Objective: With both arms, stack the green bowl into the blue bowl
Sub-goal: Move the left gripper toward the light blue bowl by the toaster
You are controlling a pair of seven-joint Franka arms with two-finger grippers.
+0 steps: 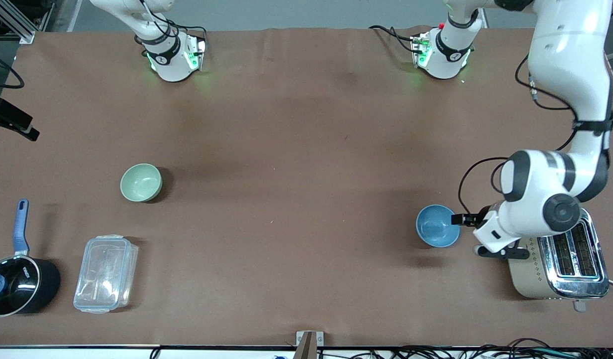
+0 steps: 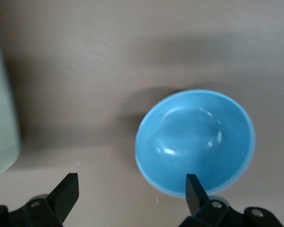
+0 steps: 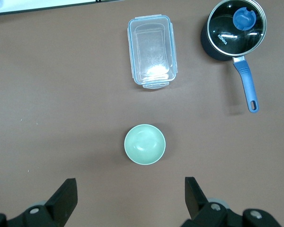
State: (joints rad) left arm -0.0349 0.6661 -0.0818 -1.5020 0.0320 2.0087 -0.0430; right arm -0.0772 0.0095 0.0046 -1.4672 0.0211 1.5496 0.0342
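Observation:
The green bowl (image 1: pixel 141 183) sits upright on the brown table toward the right arm's end. It also shows in the right wrist view (image 3: pixel 145 144). The blue bowl (image 1: pixel 437 226) sits upright toward the left arm's end, next to the toaster. My left gripper (image 1: pixel 466 234) is open and empty, low between the blue bowl and the toaster. In the left wrist view the left gripper (image 2: pixel 131 191) has one fingertip (image 2: pixel 195 188) over the rim of the blue bowl (image 2: pixel 195 142). My right gripper (image 3: pixel 130 196) is open and empty, high over the table above the green bowl. Its fingers show at the left edge of the front view.
A silver toaster (image 1: pixel 560 269) stands beside the left gripper. A clear plastic container (image 1: pixel 105 273) and a black saucepan with a blue handle (image 1: pixel 17 286) lie nearer the front camera than the green bowl. The right wrist view shows the container (image 3: pixel 151 52) and the saucepan (image 3: pixel 235 28).

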